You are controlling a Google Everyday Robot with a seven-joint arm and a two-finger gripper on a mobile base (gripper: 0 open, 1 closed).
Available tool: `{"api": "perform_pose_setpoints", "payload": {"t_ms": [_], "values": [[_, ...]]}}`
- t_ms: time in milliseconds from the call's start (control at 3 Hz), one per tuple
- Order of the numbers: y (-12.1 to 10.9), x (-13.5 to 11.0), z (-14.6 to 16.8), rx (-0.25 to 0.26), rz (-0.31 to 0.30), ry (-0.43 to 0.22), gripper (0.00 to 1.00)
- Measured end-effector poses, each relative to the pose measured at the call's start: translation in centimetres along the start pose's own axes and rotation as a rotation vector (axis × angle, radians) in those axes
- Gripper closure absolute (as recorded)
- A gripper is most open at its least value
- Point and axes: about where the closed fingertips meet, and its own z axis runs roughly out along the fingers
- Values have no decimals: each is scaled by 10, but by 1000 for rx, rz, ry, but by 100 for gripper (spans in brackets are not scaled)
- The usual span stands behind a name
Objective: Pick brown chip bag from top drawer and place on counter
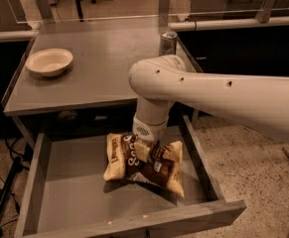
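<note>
The brown chip bag, dark brown in the middle with cream-yellow ends, hangs crumpled just above the floor of the open top drawer. My gripper comes straight down from the white arm and is shut on the bag's middle, pinching it. The bag's ends droop to either side of the gripper. The grey counter lies behind and above the drawer.
A cream bowl sits on the counter's left side. A metal can stands at the counter's right back edge. The drawer's front panel and low side walls surround the bag. Dark cabinets with a white rail stand behind.
</note>
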Motion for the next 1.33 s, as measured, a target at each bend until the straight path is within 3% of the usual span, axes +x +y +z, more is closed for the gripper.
{"api": "perform_pose_setpoints", "payload": {"t_ms": [667, 1000, 1333], "values": [[0, 21, -39, 22, 84, -36, 100], [8, 31, -68, 19, 66, -77, 100], [9, 31, -68, 18, 64, -78, 100]]}}
